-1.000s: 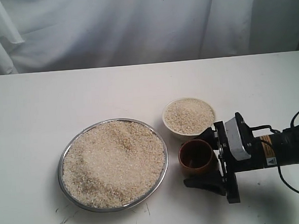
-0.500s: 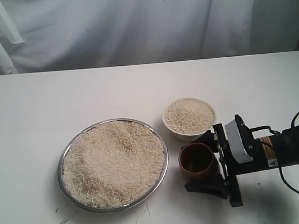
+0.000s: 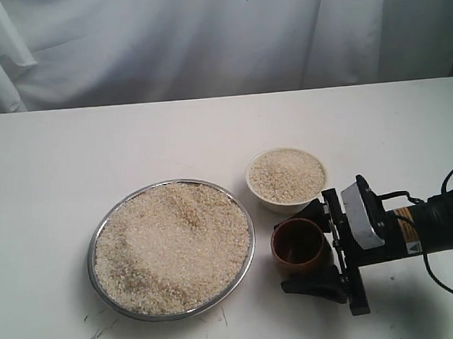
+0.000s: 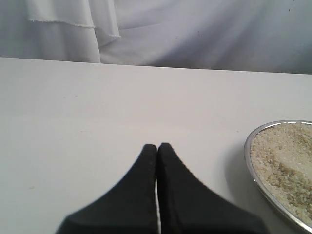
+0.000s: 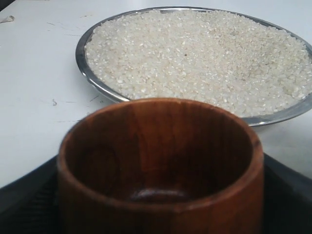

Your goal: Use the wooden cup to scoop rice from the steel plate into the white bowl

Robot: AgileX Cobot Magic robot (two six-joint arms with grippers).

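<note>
The right hand [image 3: 301, 246] is gripping the small, reddish-brown, barrel-shaped wooden cup [image 3: 299, 244], with one black finger pressing on its far side and the other on its near side. The cup is sitting mouth-up, roughly upright. The right wrist view is showing a dark, bare inside, so it is probably carrying no grains at this point. It is hanging just beside the wide, shallow, shiny steel plate [image 3: 253, 237], on the side facing the arm, and just in front of the small cream-white bowl [image 3: 268, 203], which is already holding a level fill of rice.

The loose heap of pale rice [image 3: 170, 246] is lying straight ahead of the cup along the line in which the right arm is reaching, so the next scoop is likely calling for a forward push over the rim and a tip of the cup's mouth toward the grains. The right arm is clearly the nearer one.

The left hand [image 4: 157, 146] is resting pinched together, holding nothing, over the white surface [image 3: 94, 147] with the plate's rim off to one side.
</note>
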